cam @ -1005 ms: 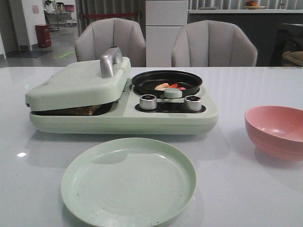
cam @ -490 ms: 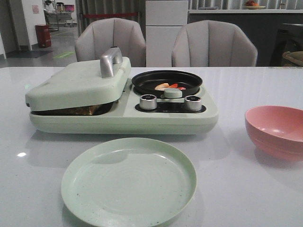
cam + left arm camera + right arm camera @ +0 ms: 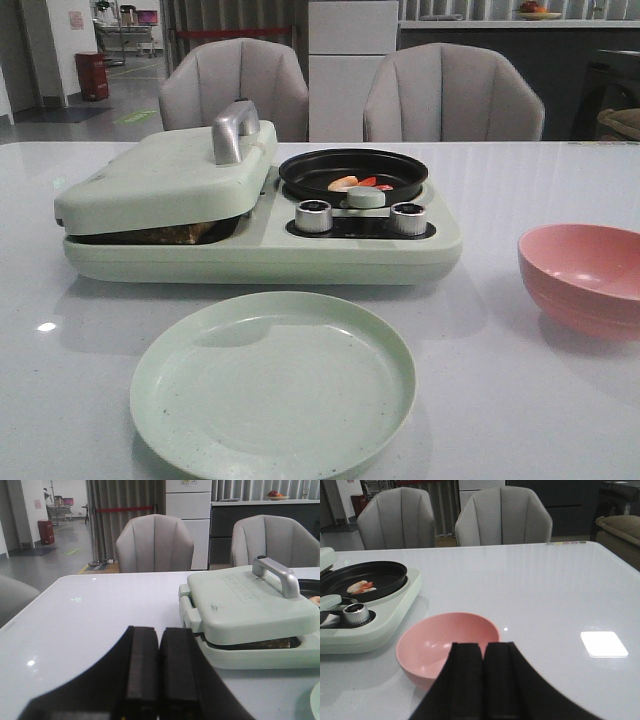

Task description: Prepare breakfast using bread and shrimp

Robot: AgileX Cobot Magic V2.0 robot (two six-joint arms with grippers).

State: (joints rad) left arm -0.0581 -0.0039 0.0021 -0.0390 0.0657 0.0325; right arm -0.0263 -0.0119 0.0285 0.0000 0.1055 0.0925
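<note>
here, left end effector (image 3: 158, 672) and right end effector (image 3: 482, 680) both clenched, empty, touching nothing.

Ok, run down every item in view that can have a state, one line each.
Sandwich press lid: lowered, resting slightly ajar on the bread.
Bread: inside the press, only its edge showing.
Black pan: uncovered, on the cooker.
Shrimp: lying in the pan.
Green plate: empty.
Pink bowl: upright, empty.
Left gripper: fingers shut, holding nothing.
Right gripper: fingers shut, holding nothing.
</note>
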